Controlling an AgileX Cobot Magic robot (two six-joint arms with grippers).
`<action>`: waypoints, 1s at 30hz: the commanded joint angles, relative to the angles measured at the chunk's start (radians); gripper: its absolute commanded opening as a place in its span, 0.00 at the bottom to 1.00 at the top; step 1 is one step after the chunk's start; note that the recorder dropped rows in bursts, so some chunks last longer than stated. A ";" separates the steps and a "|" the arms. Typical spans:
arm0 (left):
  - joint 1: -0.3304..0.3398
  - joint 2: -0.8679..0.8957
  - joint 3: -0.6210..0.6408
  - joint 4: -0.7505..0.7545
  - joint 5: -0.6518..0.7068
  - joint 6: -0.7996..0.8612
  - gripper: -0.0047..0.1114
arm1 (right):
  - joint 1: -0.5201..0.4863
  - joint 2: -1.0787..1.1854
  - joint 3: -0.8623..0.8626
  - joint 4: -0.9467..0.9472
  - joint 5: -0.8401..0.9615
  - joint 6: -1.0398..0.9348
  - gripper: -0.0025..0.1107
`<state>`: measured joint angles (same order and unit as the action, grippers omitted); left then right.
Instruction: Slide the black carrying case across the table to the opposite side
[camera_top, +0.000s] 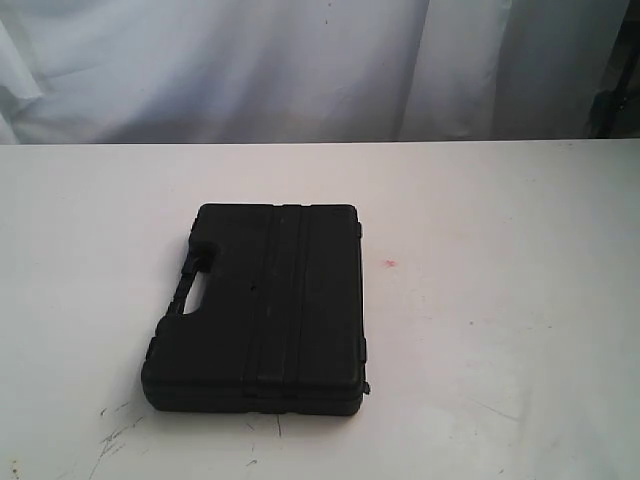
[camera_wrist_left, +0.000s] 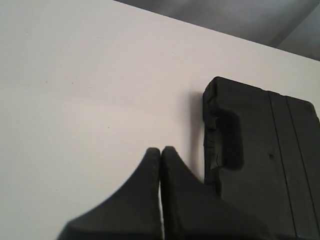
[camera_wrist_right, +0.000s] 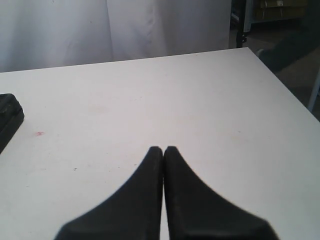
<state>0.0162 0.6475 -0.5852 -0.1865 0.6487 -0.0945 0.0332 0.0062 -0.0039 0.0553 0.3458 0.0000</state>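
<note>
The black carrying case lies flat on the white table, left of the middle, with its handle cut-out on its left side. In the left wrist view the case shows handle side first, and my left gripper is shut with nothing in it, high above the table and well away from that handle edge. My right gripper is shut and empty over bare table, well apart from the case, only a corner of which shows. Neither gripper appears in the exterior view.
A tiny red spot marks the table right of the case, also visible as a red spot in the right wrist view. Dark scuff marks lie near the front left. A white curtain hangs behind the table's far edge.
</note>
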 joint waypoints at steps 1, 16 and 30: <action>0.003 0.084 -0.056 -0.099 0.037 0.085 0.04 | -0.003 -0.006 0.004 0.006 0.000 0.000 0.02; 0.003 0.650 -0.374 -0.223 0.213 0.155 0.04 | -0.003 -0.006 0.004 0.006 0.000 0.000 0.02; -0.105 0.870 -0.573 -0.170 0.249 0.131 0.04 | -0.003 -0.006 0.004 0.006 0.000 0.006 0.02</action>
<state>-0.0477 1.4827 -1.1176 -0.3820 0.8906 0.0608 0.0332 0.0062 -0.0039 0.0553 0.3458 0.0000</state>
